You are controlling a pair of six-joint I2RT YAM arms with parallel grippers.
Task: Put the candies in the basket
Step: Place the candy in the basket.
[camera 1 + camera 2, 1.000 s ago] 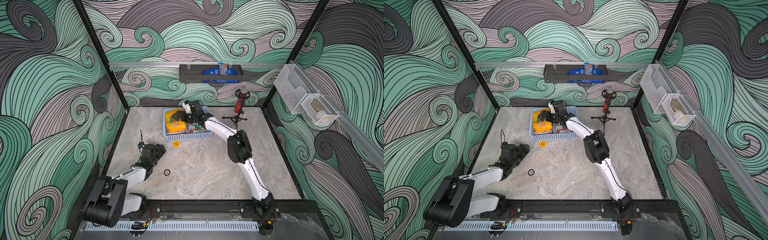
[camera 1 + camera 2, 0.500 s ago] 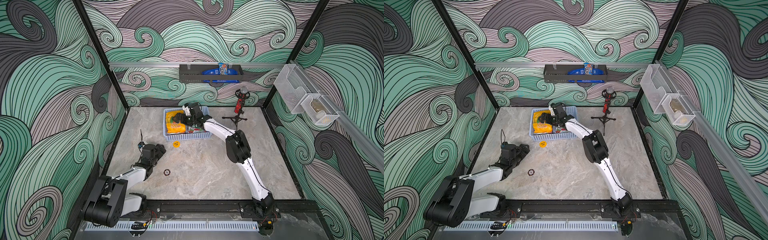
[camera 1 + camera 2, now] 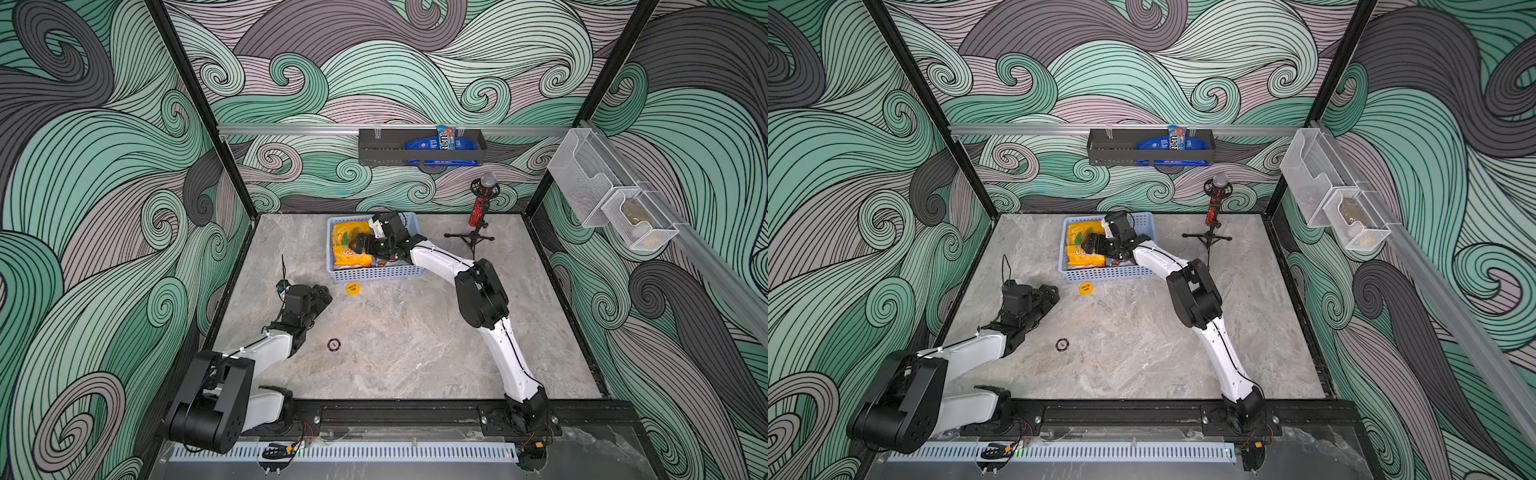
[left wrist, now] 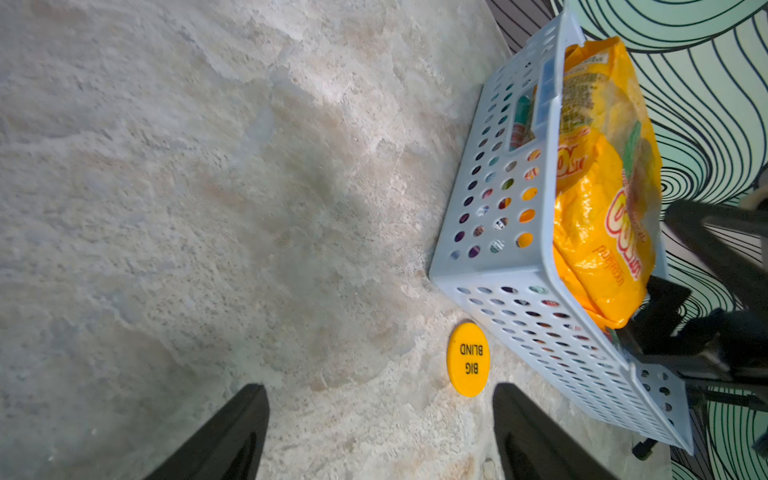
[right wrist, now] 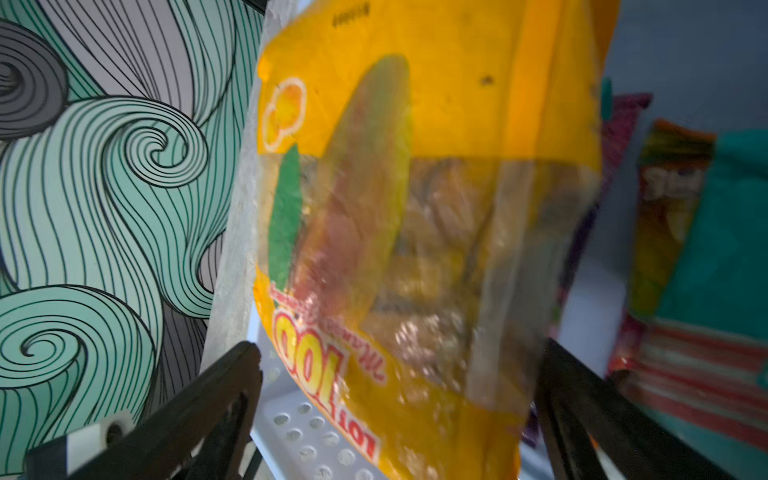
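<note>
Resting low over the table (image 3: 395, 353) at the left, my left gripper (image 4: 378, 390) has its jaws spread with nothing between them. The yellow disc (image 3: 352, 288) lies just ahead and is not a candy, so closing there would be an error. Next comes the basket (image 3: 374, 274), with the yellow bag (image 3: 351, 255) propped against its left end wall and rising above the rim. My right gripper (image 5: 399, 349) hangs over that bag, jaws spread wide to either side of it; whether the pads touch the film I cannot tell. Further right, inside the basket, lie a purple bag (image 5: 623, 124), an orange-red bag (image 5: 673, 187) and a teal bag (image 5: 731, 232); a second teal one I cannot confirm. No candy shows on the table. Hazards, as I judge them: a finger snagging the glossy film on withdrawal would drag the yellow bag out over the rim, and a finger catching the wall would shove or tip the light basket.
</note>
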